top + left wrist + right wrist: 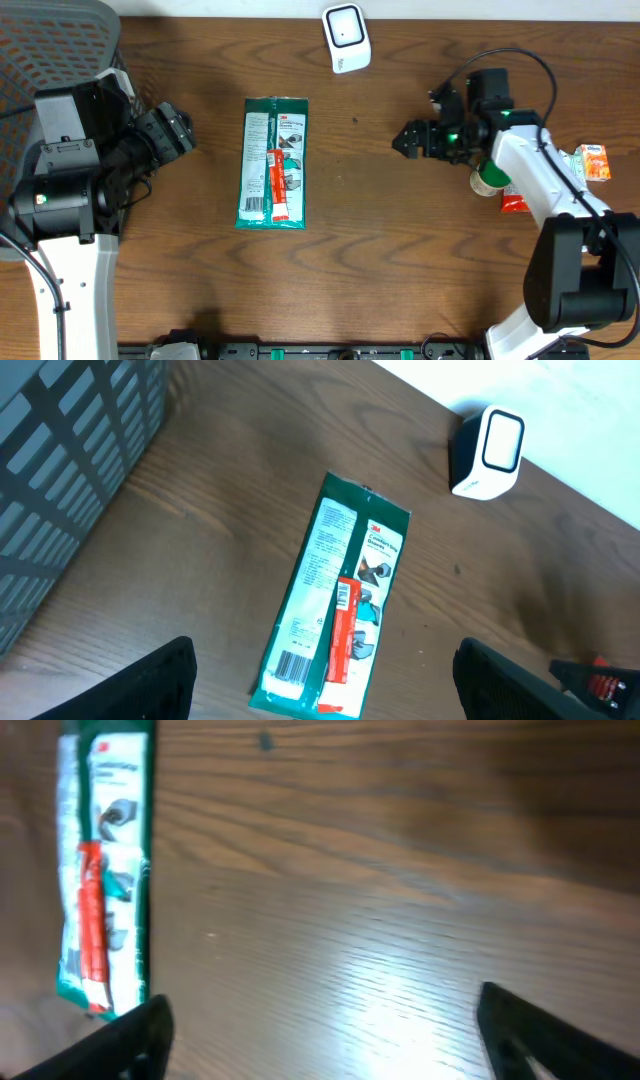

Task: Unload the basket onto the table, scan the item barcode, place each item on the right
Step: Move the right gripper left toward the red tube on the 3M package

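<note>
A flat green and white packet [272,163] with a red strip lies on the wooden table left of centre, its barcode [293,662] facing up at its near end. The white barcode scanner [346,38] stands at the table's far edge. My left gripper [178,132] is open, to the left of the packet and apart from it; in the left wrist view its gripper [320,685] frames the packet's near end. My right gripper [408,138] is open and empty, well to the right of the packet; the packet [105,870] shows large at the left of the right wrist view.
Behind the right arm lie a green-and-white round item [489,178], a red packet [513,203] and an orange carton [593,162]. A grey mesh basket stands at the far left corner.
</note>
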Motion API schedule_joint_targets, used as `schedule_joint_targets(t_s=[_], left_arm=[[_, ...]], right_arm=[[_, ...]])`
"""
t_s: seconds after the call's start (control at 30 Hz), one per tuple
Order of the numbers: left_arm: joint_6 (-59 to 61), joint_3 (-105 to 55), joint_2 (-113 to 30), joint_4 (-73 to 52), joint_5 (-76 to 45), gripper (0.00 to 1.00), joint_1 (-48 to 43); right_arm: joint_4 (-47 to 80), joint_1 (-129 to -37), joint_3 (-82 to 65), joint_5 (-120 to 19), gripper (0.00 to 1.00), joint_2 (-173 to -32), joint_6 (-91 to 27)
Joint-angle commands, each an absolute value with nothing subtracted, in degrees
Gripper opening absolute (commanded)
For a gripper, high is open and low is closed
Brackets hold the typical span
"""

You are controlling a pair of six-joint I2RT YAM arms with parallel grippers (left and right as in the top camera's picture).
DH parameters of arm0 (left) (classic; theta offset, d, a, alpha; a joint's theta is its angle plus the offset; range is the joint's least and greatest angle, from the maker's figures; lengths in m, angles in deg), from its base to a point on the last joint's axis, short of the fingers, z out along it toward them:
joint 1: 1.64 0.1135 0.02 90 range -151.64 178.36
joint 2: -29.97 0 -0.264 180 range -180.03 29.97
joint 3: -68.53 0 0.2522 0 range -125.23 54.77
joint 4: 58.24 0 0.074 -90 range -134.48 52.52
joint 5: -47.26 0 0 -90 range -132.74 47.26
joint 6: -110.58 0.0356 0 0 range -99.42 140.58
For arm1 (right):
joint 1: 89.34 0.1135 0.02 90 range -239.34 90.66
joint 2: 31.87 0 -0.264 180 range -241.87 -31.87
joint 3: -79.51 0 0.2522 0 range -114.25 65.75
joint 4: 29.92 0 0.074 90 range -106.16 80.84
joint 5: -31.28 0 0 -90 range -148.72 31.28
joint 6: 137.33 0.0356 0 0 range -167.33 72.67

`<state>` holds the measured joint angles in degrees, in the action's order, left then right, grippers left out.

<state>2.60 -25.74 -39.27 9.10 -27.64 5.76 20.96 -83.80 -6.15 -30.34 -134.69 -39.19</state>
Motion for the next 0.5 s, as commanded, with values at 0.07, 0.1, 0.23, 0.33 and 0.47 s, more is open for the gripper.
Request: schedule_joint_targets(t_s=[0.07, 0.1, 0.23, 0.33, 0.47], left_arm=[[2.97, -25.99, -39.27, 9.08, -27.4, 0.83, 6.07], [2.97, -25.99, -39.27, 9.08, -27.4, 0.82, 6.07], [2.97, -25.96, -39.27, 9.08, -27.4, 0.82, 6.07], [2.97, -25.99, -39.27, 9.1, -27.4, 0.82, 6.04], [2.97, -25.99, -39.27, 9.08, -27.4, 0.82, 6.04]], right_arm=[[19.21, -78.38, -5.8, -29.4, 0.82, -135.13, -34.71], [18.82, -77.16, -5.8, -30.41, 0.8, -135.13, -33.47], [16.85, -71.49, -5.82, -35.06, 0.75, -135.13, -29.03], [14.43, -66.1, -5.82, -38.84, 0.69, -135.13, -25.95], [11.06, -58.77, -5.82, -44.0, 0.64, -135.13, -22.41]])
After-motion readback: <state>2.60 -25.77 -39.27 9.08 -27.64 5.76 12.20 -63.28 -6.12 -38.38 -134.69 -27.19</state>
